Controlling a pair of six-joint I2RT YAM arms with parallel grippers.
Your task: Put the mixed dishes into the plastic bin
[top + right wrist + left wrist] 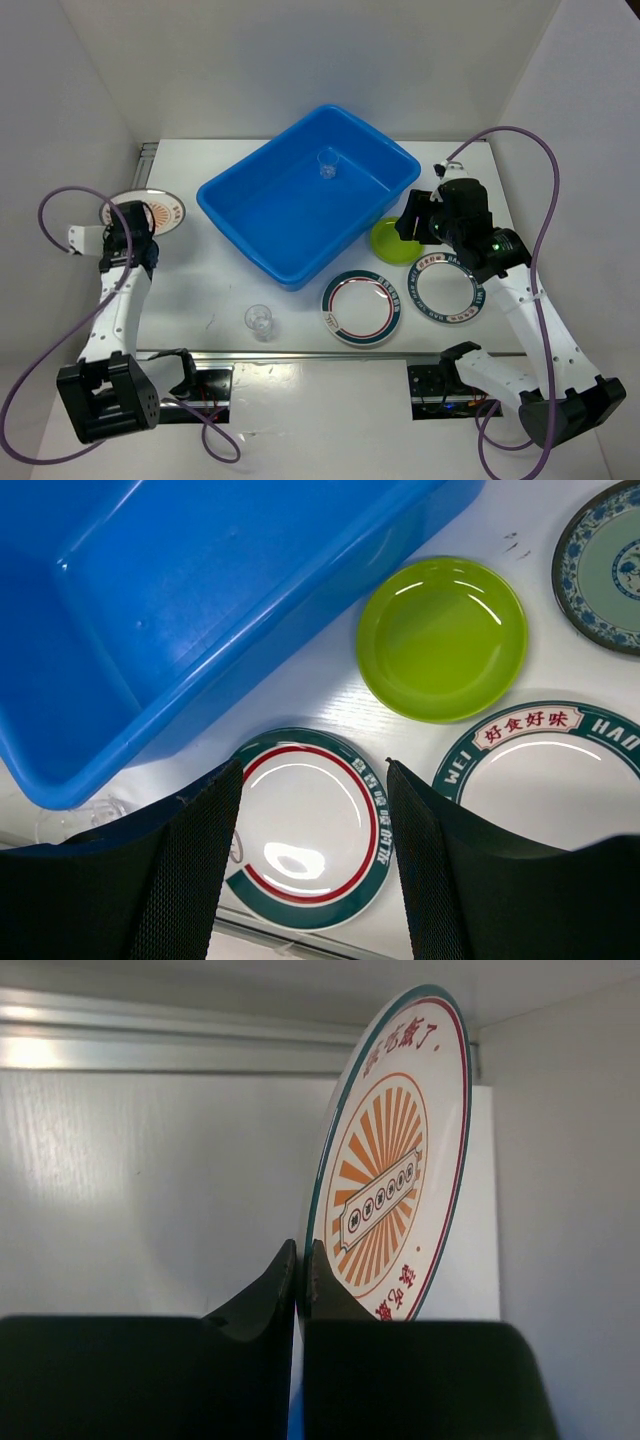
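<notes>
The blue plastic bin (310, 190) stands at the table's middle with one clear cup (327, 168) inside. My left gripper (135, 218) is shut on the rim of the orange-sunburst plate (160, 210) at the far left; the left wrist view shows the jaws (302, 1260) pinching that plate (395, 1180). My right gripper (415, 225) is open and empty, hovering over the lime-green plate (386, 242). In the right wrist view its fingers (315, 775) frame a teal-and-red-rimmed plate (310, 830). The lime-green plate (442, 638), the second rimmed plate (545, 770) and the dark teal saucer (605, 570) lie beside it.
A second clear cup (259, 321) stands near the front edge, left of the two rimmed plates (361, 307) (447, 288). White walls close in the left, back and right. The bin's wall (200, 600) is close to my right gripper's left.
</notes>
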